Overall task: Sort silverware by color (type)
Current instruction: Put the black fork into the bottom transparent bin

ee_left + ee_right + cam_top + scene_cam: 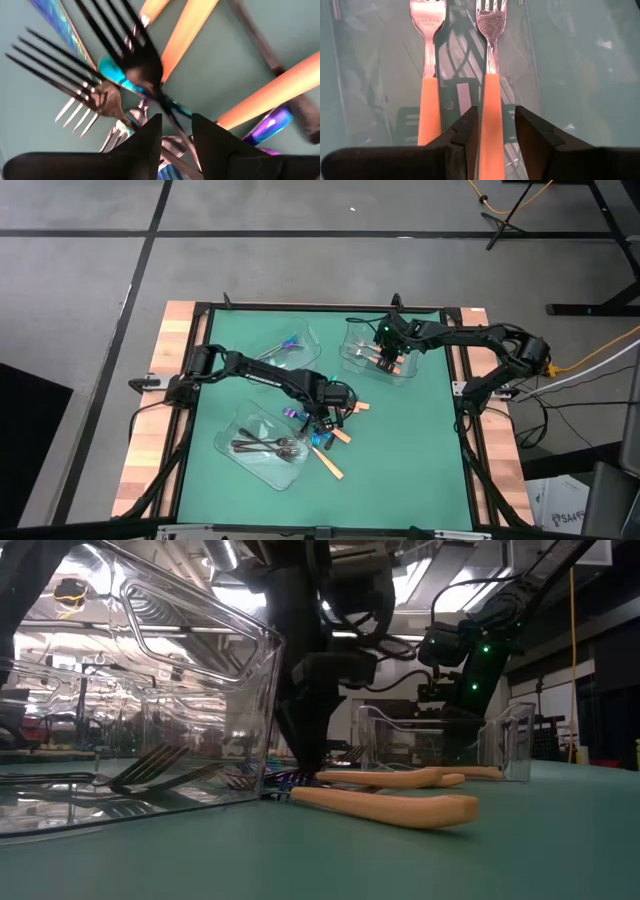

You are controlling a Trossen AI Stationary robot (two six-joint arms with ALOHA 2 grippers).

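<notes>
My left gripper [176,131] hangs open and empty over the silverware pile [325,430] just beside the dark-fork tray [245,452], while my right gripper [495,125] straddles an orange-handled fork [490,100] in the far tray [410,367], unclamped.

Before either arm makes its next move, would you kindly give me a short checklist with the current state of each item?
1. Right gripper over the right-hand clear tray: ok.
2. Orange-handled fork lies between the right gripper's fingers, tines pointing away: ok; it is not gripped.
3. A second orange-handled fork already lies in that tray, beside the first: ok.
4. Left gripper down over the mixed pile at the table's middle, jaws apart: ok.
5. One single piece lined up between the left fingers: not ok; dark, iridescent and orange pieces cross there.
6. Dark forks gathered in the near tray: ok.
</notes>
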